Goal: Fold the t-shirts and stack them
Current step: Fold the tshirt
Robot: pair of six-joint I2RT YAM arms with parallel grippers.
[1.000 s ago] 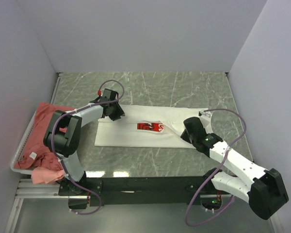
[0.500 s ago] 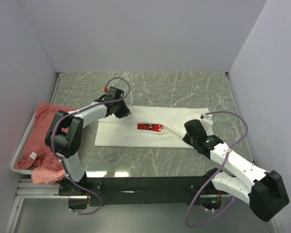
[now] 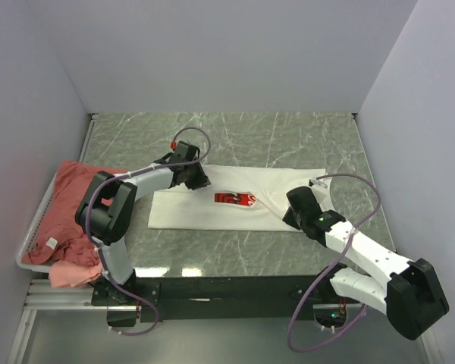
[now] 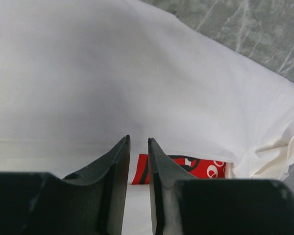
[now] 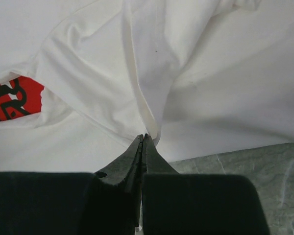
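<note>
The white t-shirt [image 3: 212,208] lies spread on the green marbled worktop [image 3: 288,140], about in the middle between the two arms. It is partly folded. Its red print [image 3: 235,199] with black letters shows only in part, because a white layer of the cloth covers the rest.

The left hand [image 3: 197,179] is over the far left part of this shirt. In the left wrist view its two fingers [image 4: 115,166] stand almost together, with only a narrow slit between them. Through the slit I see the shirt and a bit of the print below. I cannot tell if some cloth is pinched there.

The right hand [image 3: 290,215] is at the near right edge of the shirt. In the right wrist view its fingers [image 5: 137,156] are pressed fully together on a raised crease of the white cloth, and wrinkles run away from the tips.

At the left side, the salmon-pink t-shirts [image 3: 72,205] lie in a heap in the white wire basket [image 3: 36,224], well apart from the white one.
</note>
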